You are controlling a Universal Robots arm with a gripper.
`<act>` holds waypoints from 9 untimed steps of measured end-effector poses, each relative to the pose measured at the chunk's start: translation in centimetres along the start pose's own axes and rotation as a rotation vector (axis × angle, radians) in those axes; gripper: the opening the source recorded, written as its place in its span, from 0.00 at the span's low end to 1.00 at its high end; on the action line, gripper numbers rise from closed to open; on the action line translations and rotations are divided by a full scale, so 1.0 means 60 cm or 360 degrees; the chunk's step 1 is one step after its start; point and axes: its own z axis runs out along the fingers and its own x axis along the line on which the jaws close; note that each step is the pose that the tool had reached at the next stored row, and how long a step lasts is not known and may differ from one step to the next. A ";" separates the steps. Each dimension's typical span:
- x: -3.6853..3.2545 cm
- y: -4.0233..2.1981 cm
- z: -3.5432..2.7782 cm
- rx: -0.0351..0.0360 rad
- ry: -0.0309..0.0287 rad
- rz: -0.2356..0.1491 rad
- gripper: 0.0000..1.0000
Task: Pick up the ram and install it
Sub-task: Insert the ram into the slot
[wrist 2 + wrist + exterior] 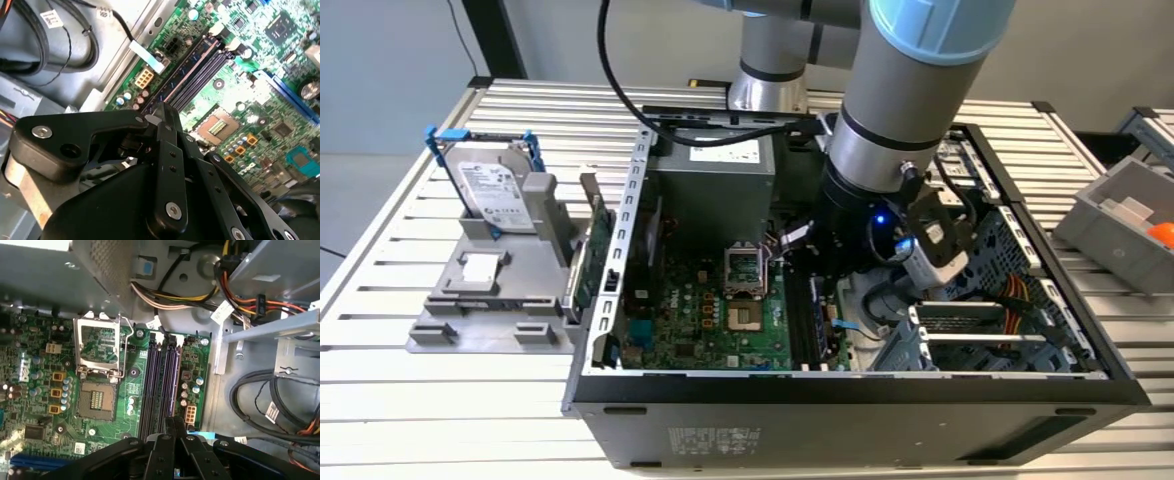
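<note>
We see the gripper [172,422] down inside the open case [854,385], right over the near end of the slots [160,385] on the motherboard [707,320]. In both wrist views its fingers [167,117] stand pressed together at the tips, clenched, with no gap between them. Whether anything is pinched there we cannot tell.

The ram [187,70] looks to us to be lying in one of the slots already: in the second wrist view one slot shows a bluish strip along its length, unlike its dark neighbours. We judge it placed in the slot, with the closed fingertips just over its near end, so the pick-up seems done. Whether it is fully seated and the end latches have closed we cannot make out.

Outside the case, the drive [494,185] stands in its holder on the table [400,380].
</note>
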 end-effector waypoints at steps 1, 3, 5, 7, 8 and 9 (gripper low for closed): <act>0.000 0.000 0.000 0.0000 0.00006 -0.0025 0.00; 0.000 0.000 0.000 0.0000 0.00017 -0.0068 0.00; 0.000 0.000 0.000 0.0000 0.00027 -0.0111 0.00; 0.000 0.000 0.000 0.0001 0.00037 -0.0155 0.00; 0.000 0.000 0.000 0.0001 0.00042 -0.0175 0.00; 0.000 0.000 0.000 0.0000 0.00047 -0.0196 0.00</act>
